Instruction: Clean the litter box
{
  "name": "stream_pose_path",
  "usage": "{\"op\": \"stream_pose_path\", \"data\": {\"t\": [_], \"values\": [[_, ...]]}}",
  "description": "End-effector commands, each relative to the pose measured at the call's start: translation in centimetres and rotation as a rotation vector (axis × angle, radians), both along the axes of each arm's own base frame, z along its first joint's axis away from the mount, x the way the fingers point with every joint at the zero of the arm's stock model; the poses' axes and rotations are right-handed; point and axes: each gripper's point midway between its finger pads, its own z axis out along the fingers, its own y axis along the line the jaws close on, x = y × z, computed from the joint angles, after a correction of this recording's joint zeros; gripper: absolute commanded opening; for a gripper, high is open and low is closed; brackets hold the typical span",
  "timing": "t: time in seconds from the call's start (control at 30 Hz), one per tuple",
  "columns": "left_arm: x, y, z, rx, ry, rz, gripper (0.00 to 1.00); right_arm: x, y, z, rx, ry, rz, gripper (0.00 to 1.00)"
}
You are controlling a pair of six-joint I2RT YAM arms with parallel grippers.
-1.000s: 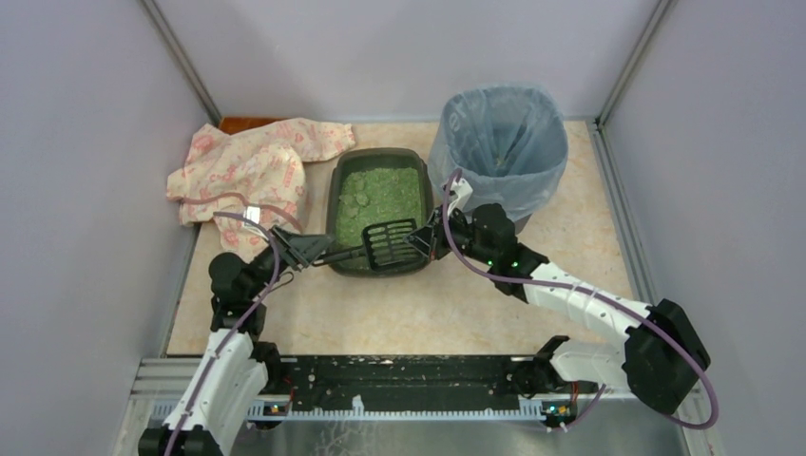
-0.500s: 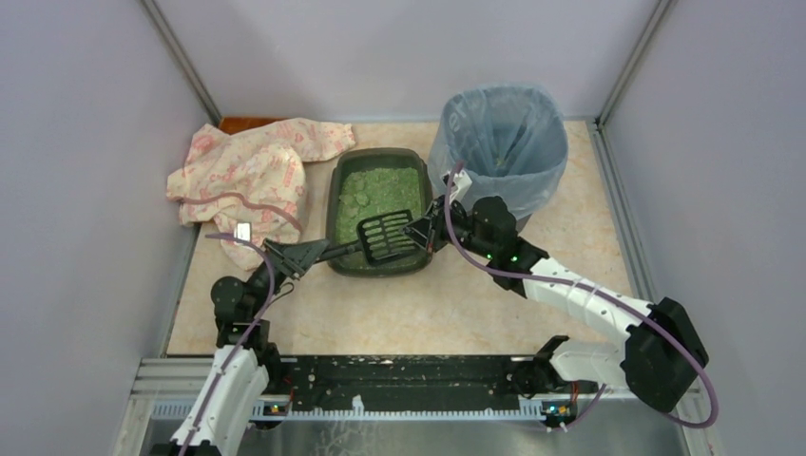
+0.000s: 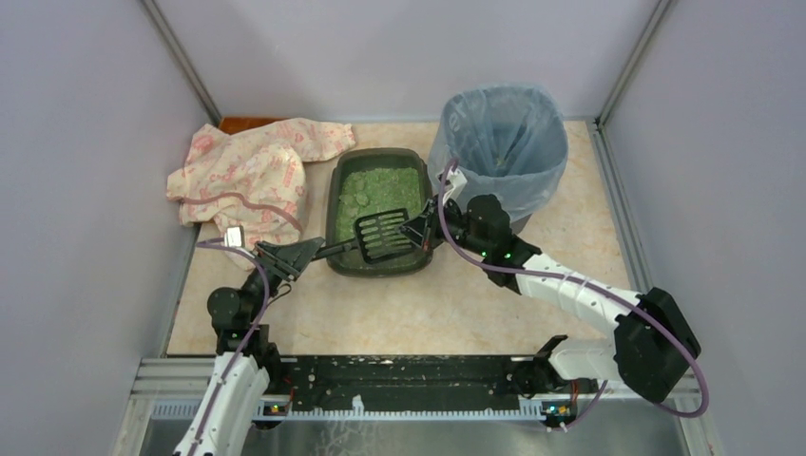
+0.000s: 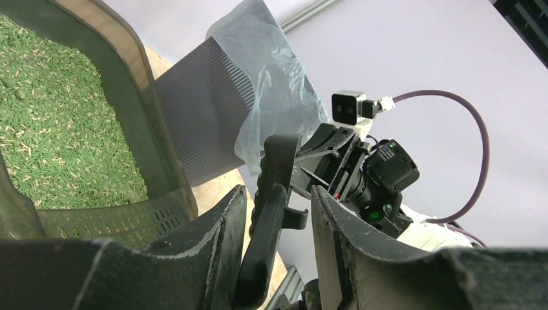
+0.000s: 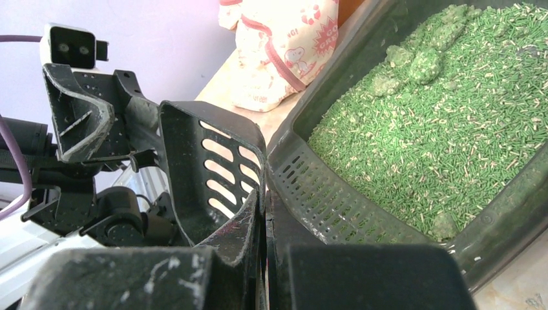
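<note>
Box (image 3: 334, 204) sat mid-table (image 3: 456, 304), long axis 12 to 6, green litter inside, clumps (image 5: 413, 61) toward its 12 end. Bin (image 3: 494, 93) at the box's 2, cloth (image 3: 249, 171) at its 10. Left claw (image 3: 302, 251), at the box's 8, was narrowed onto the scoop (image 3: 385, 236) handle; the scoop head hung over the box's 6 end and looked empty through the slots. Right claw (image 3: 418, 231) was fully closed on the scoop head's slotted edge, parked at the box's 5 corner, right against the scoop head and the box rim. Risks as I read them: the handle was pinched by two fingers only, so digging toward 12 could twist the scoop in the grip. Nothing pinned the box, so that push could shove it toward 12. The right claw held the scoop head's edge, so a scoop move might pull against it. The right arm also lay across the route to the bin, so a loaded carry could bump it and spill litter.
</note>
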Motion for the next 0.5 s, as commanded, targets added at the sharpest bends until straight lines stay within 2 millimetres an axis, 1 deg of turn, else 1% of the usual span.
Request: {"op": "stream_pose_path", "data": {"t": [0.0, 0.2, 0.47], "values": [[-0.56, 0.19, 1.15, -0.016, -0.058, 0.006, 0.47, 1.18, 0.73, 5.26, 0.109, -0.104, -0.008, 0.00], [-0.48, 0.93, 1.10, -0.026, -0.069, 0.061, 0.47, 1.67, 0.94, 5.87, 0.112, -0.114, -0.016, 0.00], [-0.44, 0.88, 0.95, -0.024, -0.061, 0.057, 0.47, 1.93, 1.35, 5.68, 0.116, -0.111, -0.009, 0.00]]}}
